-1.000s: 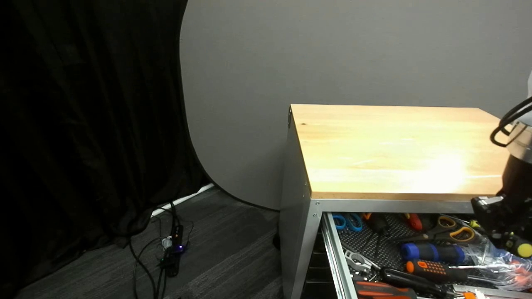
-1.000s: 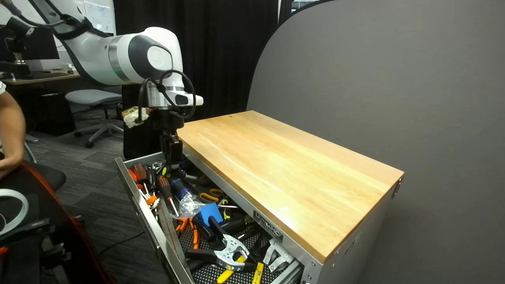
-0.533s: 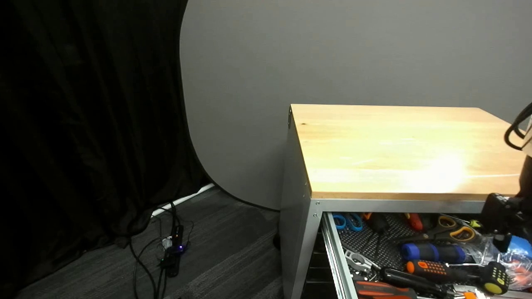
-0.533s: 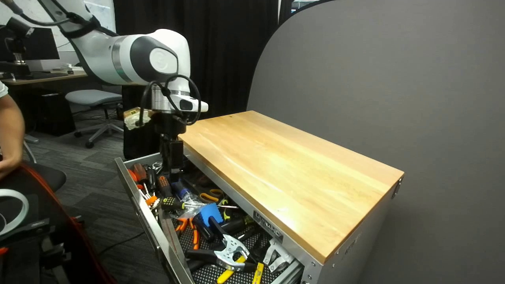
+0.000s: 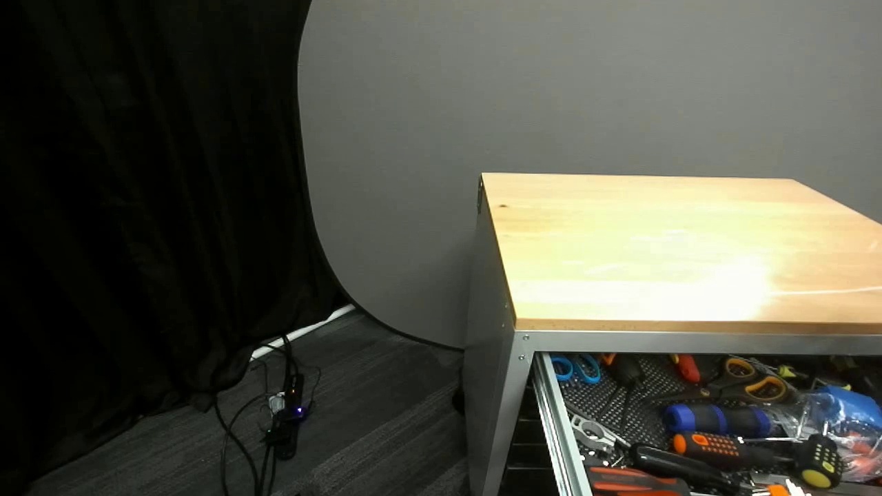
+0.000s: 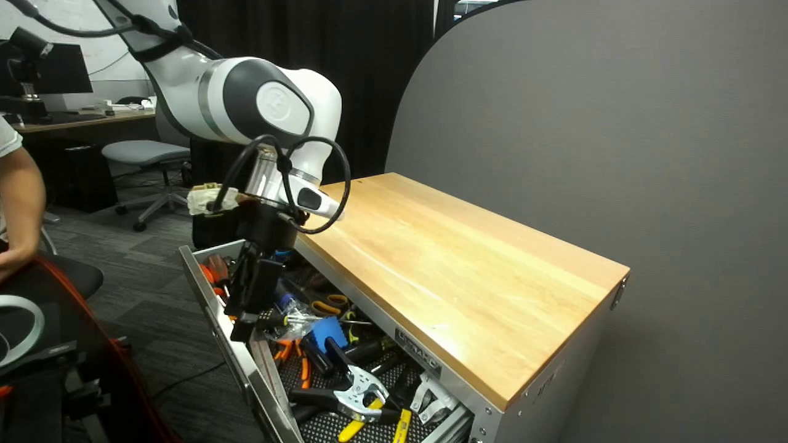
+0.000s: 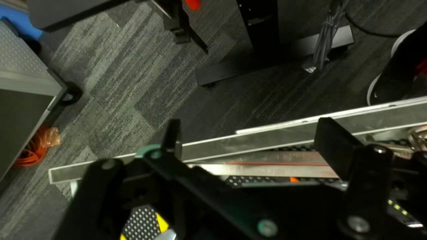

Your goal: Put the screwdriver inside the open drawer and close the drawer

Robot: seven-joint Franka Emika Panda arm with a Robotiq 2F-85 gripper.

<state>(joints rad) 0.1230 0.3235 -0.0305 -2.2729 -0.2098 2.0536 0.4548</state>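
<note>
The screwdriver (image 5: pixel 818 463), with its black, yellow-dotted handle, lies on other tools inside the open drawer (image 5: pixel 557 427). An exterior view shows the screwdriver (image 6: pixel 272 318) just beside my gripper (image 6: pixel 242 326), which is tilted with its tips low by the inner side of the drawer front (image 6: pixel 255 369). In the wrist view my gripper (image 7: pixel 248 128) stands wide open, nothing between its fingers; beyond them runs the drawer's front wall (image 7: pixel 267 142). A yellow-dotted handle, seemingly the screwdriver (image 7: pixel 397 207), is partly covered by the gripper's body.
Many tools fill the drawer, among them a spring clamp (image 6: pixel 363 394), a blue block (image 6: pixel 328 332) and scissors (image 5: pixel 758 389). Above the drawer is the wooden top (image 6: pixel 449 271). A person's arm (image 6: pixel 24 191) shows beyond the drawer front.
My gripper has opened and let go of the screwdriver, which dropped onto the tools in the drawer. The arm has since tilted and swung its tips toward the drawer front.
</note>
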